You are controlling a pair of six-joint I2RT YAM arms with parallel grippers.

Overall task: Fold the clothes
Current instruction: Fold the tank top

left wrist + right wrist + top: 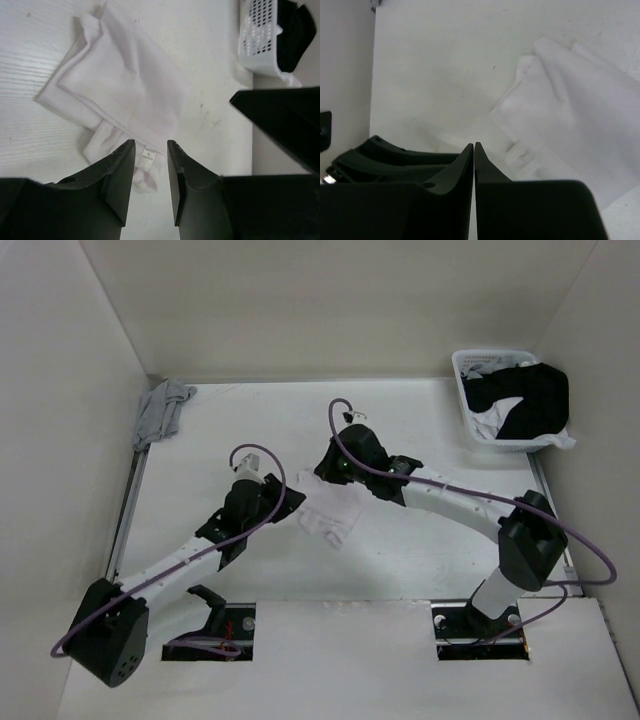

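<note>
Tank top [335,518] is my job here: a white one, bunched into a loose, half-folded heap. It lies near the middle of the top view on the table [420,420], between the ends of my two arms. The table is white and fills most of that view, with pale walls around it.

My left arm [170,575] runs from the lower left of the frame up toward the centre. My right arm [460,505] runs from the lower right and bends over to the left. At the upper right sits a white perforated basket [468,390], with black garments [530,400] piled in it and draped over its rim. A grey cloth [160,410] lies crumpled in the upper left corner of the table, well apart from the rest.

The left gripper [150,145] stands partly open over the near end of the tank top. A small label [146,156] on the fabric shows in the gap. I see nothing pinched, and I cannot tell whether the fingers touch the cloth.

The right gripper [474,145] has its fingers pressed together with only a hairline between them, and it holds nothing that I can see. In its view the tank top lies to the right, and the tips sit near the tank top's left edge.
</note>
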